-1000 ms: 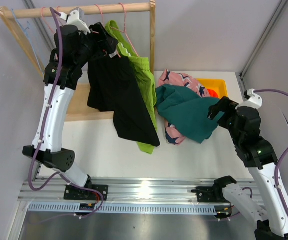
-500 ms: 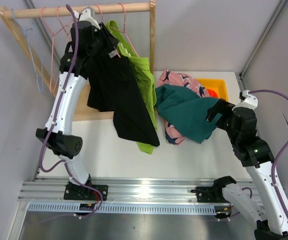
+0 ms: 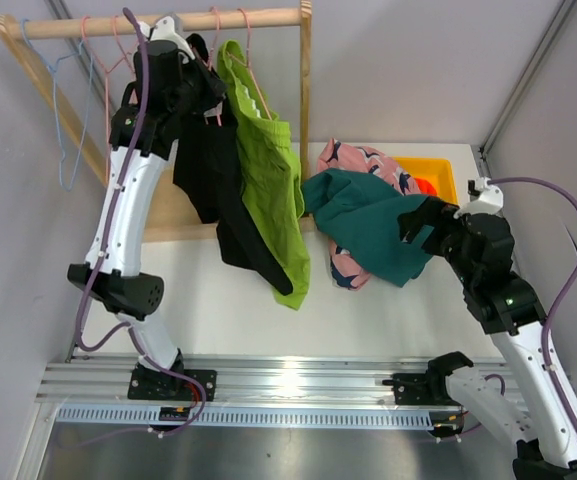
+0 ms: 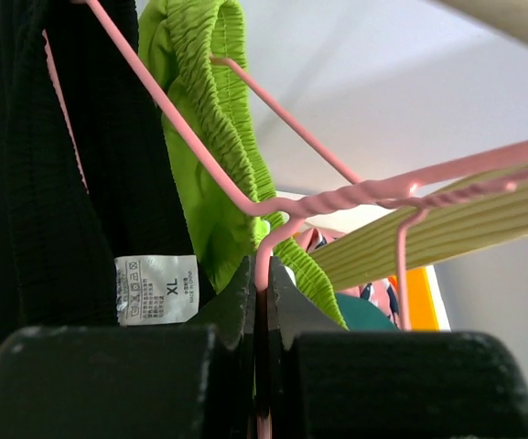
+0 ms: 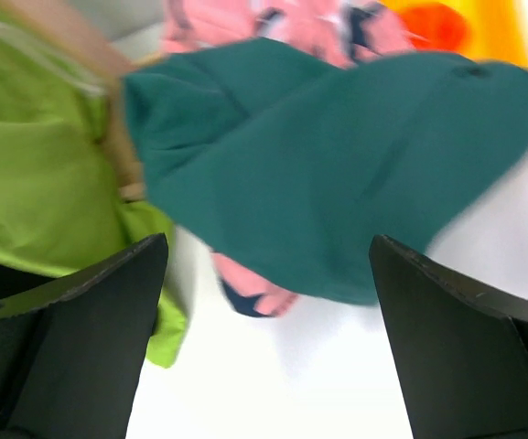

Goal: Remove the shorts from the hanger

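**At the rail: left gripper nips a hanger, right gripper open by the pile**

From above, a wooden rail (image 3: pixel 258 17) crosses the back left of the white worktop (image 3: pixel 218 310). The left arm reaches up to it, and the left gripper (image 3: pixel 206 92) sits at the top of the black shorts (image 3: pixel 218 185). These hang from the rail, touching the lime shorts (image 3: pixel 268 170) on their right. Right of them, three shorts lie off the rail. The teal shorts (image 3: pixel 363 225) are draped over the pink shorts (image 3: pixel 363 160), and the orange shorts (image 3: pixel 426 185) sit in a yellow bin (image 3: pixel 438 168). The right gripper (image 3: pixel 413 222) is at the teal shorts' right edge.

At the left wrist, the left gripper (image 4: pixel 262 293) is nearly closed, with the wire of a pink hanger (image 4: pixel 337 197) pinched between its fingers (image 4: pixel 236 302). The black shorts (image 4: pixel 44 183), with a white "XL" label (image 4: pixel 156 289), hang to the left. The lime shorts' (image 4: pixel 209 119) waistband hangs beside them, and the rail (image 4: pixel 447 229) crosses on the right.

At the right wrist, the view is blurred. The right gripper (image 5: pixel 268 247) is spread wide and holds nothing. The teal shorts (image 5: pixel 337 165) lie beyond its fingers (image 5: pixel 71 338), over the pink shorts (image 5: pixel 245 293). The lime shorts (image 5: pixel 35 155) are at the left, and the orange shorts (image 5: pixel 437 27) are at the top right.
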### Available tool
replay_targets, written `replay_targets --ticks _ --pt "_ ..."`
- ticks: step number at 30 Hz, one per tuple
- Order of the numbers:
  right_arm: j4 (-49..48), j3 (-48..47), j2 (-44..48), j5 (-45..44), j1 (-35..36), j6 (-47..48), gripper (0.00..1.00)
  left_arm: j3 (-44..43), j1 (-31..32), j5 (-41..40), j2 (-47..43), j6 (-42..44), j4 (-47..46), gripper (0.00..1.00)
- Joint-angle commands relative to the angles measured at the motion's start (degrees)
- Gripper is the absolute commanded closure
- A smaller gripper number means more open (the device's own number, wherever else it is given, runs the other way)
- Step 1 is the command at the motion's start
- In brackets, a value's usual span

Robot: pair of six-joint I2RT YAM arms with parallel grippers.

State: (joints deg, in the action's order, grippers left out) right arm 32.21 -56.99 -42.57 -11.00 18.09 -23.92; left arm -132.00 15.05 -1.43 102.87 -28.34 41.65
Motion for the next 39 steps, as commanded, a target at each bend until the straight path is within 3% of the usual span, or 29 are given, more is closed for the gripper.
replay_targets --ticks 1,3,6,7,9,10,12,14,25,36,37,38,39 --pt "-9.9 -3.6 0.7 12.6 2.9 2.3 0.01 -6.4 0.4 -0.6 -7.2 1.7 0.2 1.00" --pt "-12.1 -7.5 -1.1 17.4 5.4 2.8 0.01 -6.6 0.4 -0.4 -8.3 1.6 0.9 1.00" --pt "-13.7 -15.4 -6.4 16.6 14.1 4.6 0.01 -6.3 0.4 -0.2 -10.5 1.4 1.7 1.00" --pt "-13.8 -17.5 -8.2 15.2 20.3 5.3 0.01 -6.0 0.4 -0.2 -11.3 1.3 2.1 1.00" --pt "-13.8 -23.8 -13.6 7.7 27.6 8.5 0.01 -5.0 0.4 -0.1 -12.0 1.4 2.4 1.00" --pt "-14.0 -25.7 -15.4 4.4 35.5 9.9 0.01 -4.8 0.4 -0.1 -12.7 1.5 2.6 1.00" --pt "-15.1 -30.5 -21.2 -4.7 42.7 14.3 0.01 -3.9 0.4 -0.2 -13.4 1.5 2.7 1.00" --pt "-16.2 -32.9 -25.2 -8.0 48.9 16.0 0.01 -3.5 0.4 0.0 -14.1 1.4 2.9 1.00" --pt "-23.0 -42.9 -49.3 -5.1 50.0 12.6 0.01 -0.4 0.4 1.0 -18.0 1.2 3.0 1.00" --pt "-27.7 -45.7 -56.8 -8.1 49.9 10.2 0.02 2.7 0.3 2.8 -20.3 1.1 2.2 1.00" --pt "-28.3 -45.6 -57.1 -8.0 49.9 10.3 0.12 2.9 0.3 2.8 -20.9 1.0 1.9 1.00" --pt "-28.9 -45.4 -57.4 -7.8 49.9 10.5 0.52 3.8 0.3 2.8 -21.1 1.0 1.6 1.00" --pt "-29.8 -44.9 -57.5 -8.0 49.9 10.3 0.79 4.5 0.3 2.8 -21.4 0.9 1.3 1.00"
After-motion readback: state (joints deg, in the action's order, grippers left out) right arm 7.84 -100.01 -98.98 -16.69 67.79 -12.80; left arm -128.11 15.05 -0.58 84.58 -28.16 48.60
